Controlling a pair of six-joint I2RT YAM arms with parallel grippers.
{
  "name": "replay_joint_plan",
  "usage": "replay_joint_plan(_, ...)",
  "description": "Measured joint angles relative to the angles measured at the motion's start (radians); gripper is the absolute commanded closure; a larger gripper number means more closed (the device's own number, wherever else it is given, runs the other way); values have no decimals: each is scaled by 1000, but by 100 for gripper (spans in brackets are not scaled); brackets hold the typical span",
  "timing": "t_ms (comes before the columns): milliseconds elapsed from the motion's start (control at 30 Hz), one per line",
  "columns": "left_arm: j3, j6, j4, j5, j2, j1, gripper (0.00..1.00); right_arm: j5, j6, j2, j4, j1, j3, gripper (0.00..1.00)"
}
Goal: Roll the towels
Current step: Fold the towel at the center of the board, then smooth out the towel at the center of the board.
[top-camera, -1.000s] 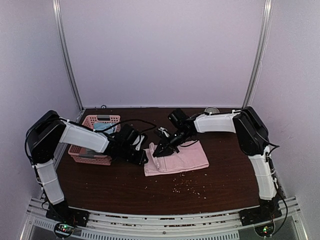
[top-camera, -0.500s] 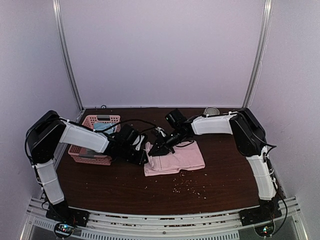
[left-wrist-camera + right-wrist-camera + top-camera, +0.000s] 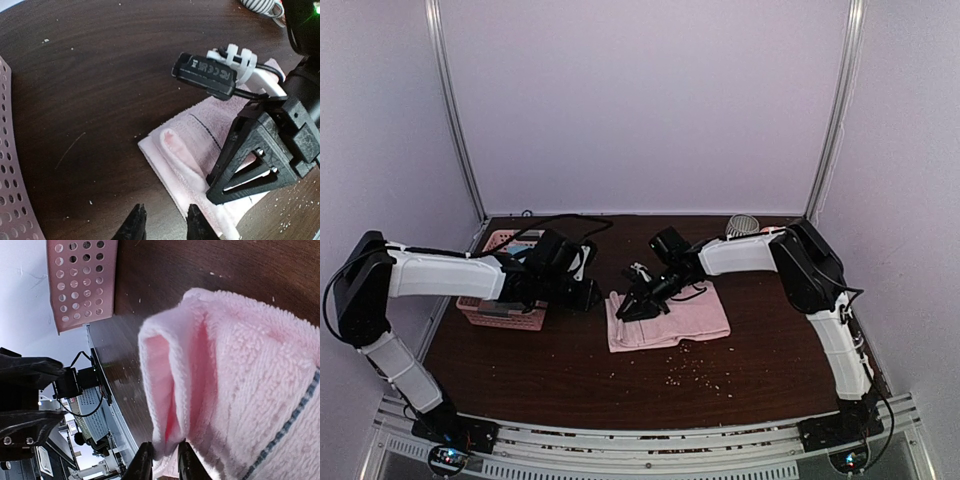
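Right end effector (image 3: 165,463) is letting go of the looped-up left edge of the pink towel (image 3: 250,365), with terry still between its opening jaws. The rest of the towel lies flat at the middle of the bench (image 3: 570,370), a dark stripe across it. Left end effector (image 3: 165,226) hovers just beside the towel's left corner, jaws slightly spread and empty, near the pink basket (image 3: 500,315).

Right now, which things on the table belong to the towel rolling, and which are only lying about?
For the job: pink towel, right pincer opening at its folded edge, left pincer open nearby.
Lying about: pink basket, striped mug, crumbs.
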Motion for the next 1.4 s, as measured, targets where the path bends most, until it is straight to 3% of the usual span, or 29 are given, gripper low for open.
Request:
replay_joint_plan(433,31,1,1,-5,-5,0,72,-25,-98,-25,-53,-19,13,74)
replay_joint_plan(733,166,39,61,154,167,-30,73,81,-458,-185,-281,-172,13,77)
replay_joint_plan(967,184,54,48,230,252,-47,74,168,-689,-294,-370,-308,-139,83)
replay_joint_plan(1400,222,106,-134,48,297,-45,75,314,-774,-280,-329,-332,-320,88)
